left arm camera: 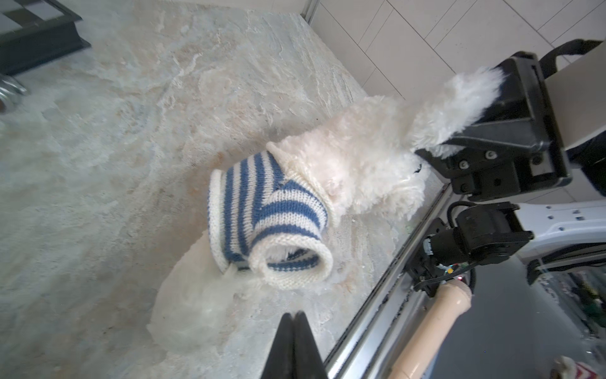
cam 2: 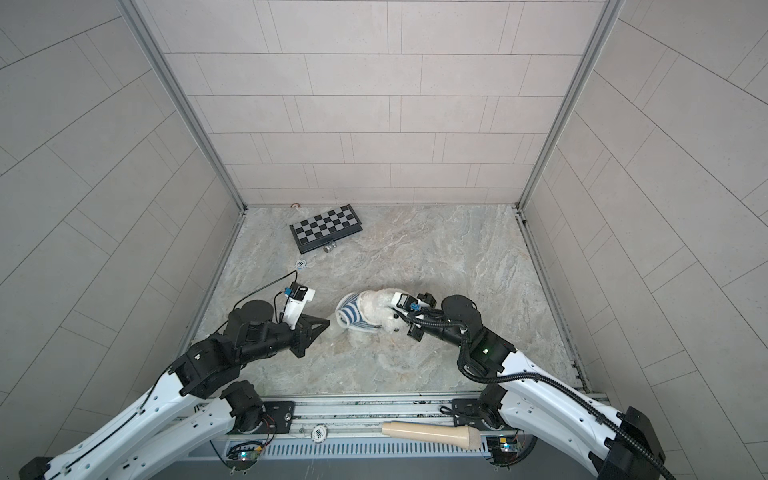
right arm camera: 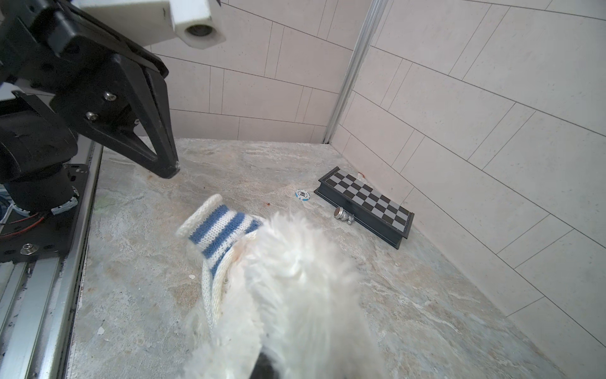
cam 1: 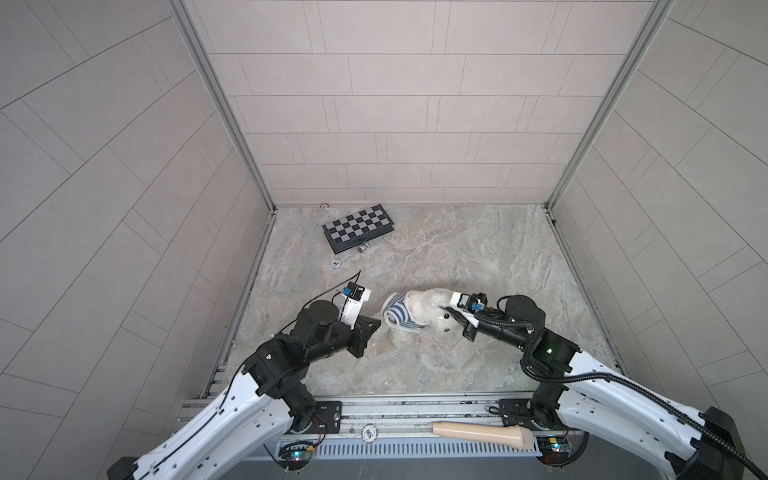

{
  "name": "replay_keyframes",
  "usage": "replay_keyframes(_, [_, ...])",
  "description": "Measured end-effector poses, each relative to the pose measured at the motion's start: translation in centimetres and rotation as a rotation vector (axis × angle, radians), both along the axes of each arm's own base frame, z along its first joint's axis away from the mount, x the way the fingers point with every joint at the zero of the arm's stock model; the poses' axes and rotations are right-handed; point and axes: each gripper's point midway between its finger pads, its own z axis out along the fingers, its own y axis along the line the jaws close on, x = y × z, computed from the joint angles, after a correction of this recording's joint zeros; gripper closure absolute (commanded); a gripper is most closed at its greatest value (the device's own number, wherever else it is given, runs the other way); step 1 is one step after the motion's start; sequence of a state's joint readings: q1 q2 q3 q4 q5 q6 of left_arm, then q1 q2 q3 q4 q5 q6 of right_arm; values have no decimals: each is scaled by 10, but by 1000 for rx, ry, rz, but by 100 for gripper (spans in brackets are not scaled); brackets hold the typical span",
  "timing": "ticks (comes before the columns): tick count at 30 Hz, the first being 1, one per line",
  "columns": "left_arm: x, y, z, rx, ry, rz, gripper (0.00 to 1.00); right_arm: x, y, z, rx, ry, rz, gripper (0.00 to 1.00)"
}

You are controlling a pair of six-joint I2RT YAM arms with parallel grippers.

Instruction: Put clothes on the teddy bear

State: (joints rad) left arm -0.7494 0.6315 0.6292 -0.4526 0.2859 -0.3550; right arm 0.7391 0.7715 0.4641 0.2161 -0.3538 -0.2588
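Note:
The teddy bear (cam 1: 428, 307) (cam 2: 374, 307), white and fluffy, lies on its side mid-table with a blue-and-white striped shirt (cam 1: 399, 318) (left arm camera: 262, 203) around its body. My right gripper (cam 1: 451, 318) (cam 2: 401, 320) is shut on the fur at the bear's head, and white fluff (left arm camera: 459, 98) bulges from between its black fingers. In the right wrist view the bear (right arm camera: 295, 279) fills the foreground and hides the jaws. My left gripper (cam 1: 377, 323) (left arm camera: 294, 316) is shut and empty. Its tips sit just left of the shirt's open hem (left arm camera: 295, 259), apart from it.
A folded chessboard (cam 1: 358, 226) lies at the back left with a silver chess piece (cam 1: 363, 248) and a poker chip (cam 1: 335, 264) near it. A beige cylinder (cam 1: 482, 432) and another chip (cam 1: 368, 433) rest on the front rail. Tiled walls close three sides.

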Motion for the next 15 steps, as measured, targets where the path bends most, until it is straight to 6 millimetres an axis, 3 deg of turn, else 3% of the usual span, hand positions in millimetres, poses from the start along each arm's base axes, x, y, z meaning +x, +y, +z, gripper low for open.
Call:
replay_keyframes(7, [5,-19,-23,77,45,-49,100,0,0,1,-1,0,0,100])
replay_keyframes(15, [21,-23,-20,89,-9,-11,96,0,0,1,-1,-1,0,100])
